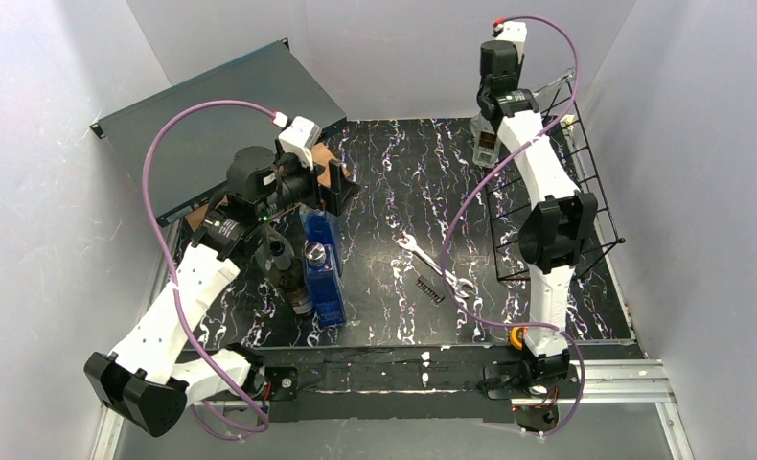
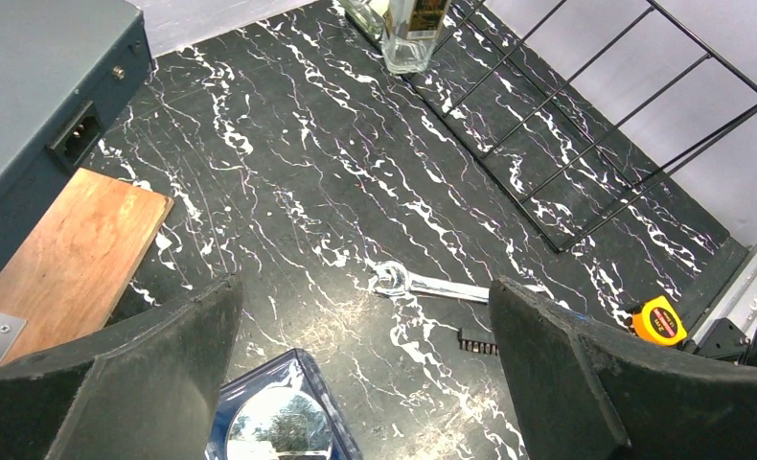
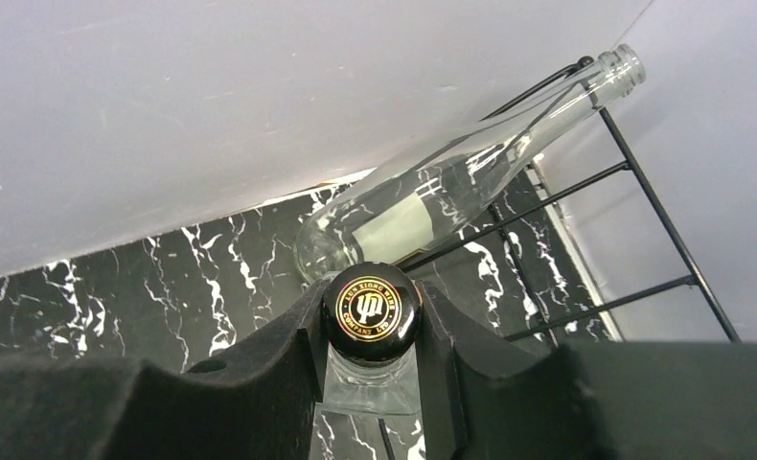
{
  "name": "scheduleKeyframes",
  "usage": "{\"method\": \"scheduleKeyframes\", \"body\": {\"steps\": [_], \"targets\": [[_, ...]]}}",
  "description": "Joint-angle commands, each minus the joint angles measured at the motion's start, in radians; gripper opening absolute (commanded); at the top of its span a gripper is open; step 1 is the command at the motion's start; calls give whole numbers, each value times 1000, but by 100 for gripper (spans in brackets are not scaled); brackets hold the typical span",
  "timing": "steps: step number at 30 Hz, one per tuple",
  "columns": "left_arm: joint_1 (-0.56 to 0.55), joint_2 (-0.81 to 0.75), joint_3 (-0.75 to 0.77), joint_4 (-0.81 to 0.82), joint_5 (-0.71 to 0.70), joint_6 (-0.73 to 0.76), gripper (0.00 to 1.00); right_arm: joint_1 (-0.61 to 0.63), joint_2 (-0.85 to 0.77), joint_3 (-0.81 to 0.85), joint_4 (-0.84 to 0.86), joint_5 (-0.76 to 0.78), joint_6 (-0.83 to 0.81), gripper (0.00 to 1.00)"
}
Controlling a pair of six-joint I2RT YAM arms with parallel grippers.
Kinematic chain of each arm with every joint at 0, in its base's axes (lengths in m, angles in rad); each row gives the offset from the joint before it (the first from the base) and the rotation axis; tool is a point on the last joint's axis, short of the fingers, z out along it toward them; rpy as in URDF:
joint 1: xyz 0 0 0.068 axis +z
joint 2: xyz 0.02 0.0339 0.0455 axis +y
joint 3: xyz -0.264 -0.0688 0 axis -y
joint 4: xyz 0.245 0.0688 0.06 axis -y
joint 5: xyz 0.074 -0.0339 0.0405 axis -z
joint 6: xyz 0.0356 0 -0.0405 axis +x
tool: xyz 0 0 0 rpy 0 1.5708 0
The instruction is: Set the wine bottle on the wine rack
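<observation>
My right gripper (image 3: 372,321) is shut on the black round cap of a clear square wine bottle (image 3: 370,383). In the top view this bottle (image 1: 485,146) stands upright at the far end of the table, under the gripper (image 1: 491,113) and just left of the black wire wine rack (image 1: 585,172). A second clear, long-necked bottle (image 3: 451,192) lies slanted on the rack (image 3: 643,182). My left gripper (image 2: 363,287) is open and empty, just above a blue bottle (image 2: 279,426). A dark bottle (image 1: 284,268) stands next to the blue bottle (image 1: 323,264).
A dark grey metal case (image 1: 212,125) leans at the back left, with a wooden board (image 2: 78,249) in front of it. A wrench (image 1: 432,261) and a small black brush (image 1: 429,287) lie mid-table, and a yellow tape measure (image 2: 658,319) is at the front right edge. White walls enclose the table.
</observation>
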Motion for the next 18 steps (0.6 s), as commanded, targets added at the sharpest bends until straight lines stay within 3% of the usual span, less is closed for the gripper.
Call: {"method": "scheduleKeyframes", "body": {"steps": [1, 16, 17, 18], "targets": [[-15, 2, 35, -10, -4, 12, 99, -39, -9, 91, 110, -46, 45, 1], [-15, 0, 30, -5, -10, 16, 100, -119, 18, 43, 124, -78, 109, 1], [-15, -3, 31, -6, -10, 16, 99, -119, 13, 28, 134, -79, 103, 3], [-15, -5, 31, -6, -8, 15, 99, -119, 9, 15, 136, -79, 100, 12]]}}
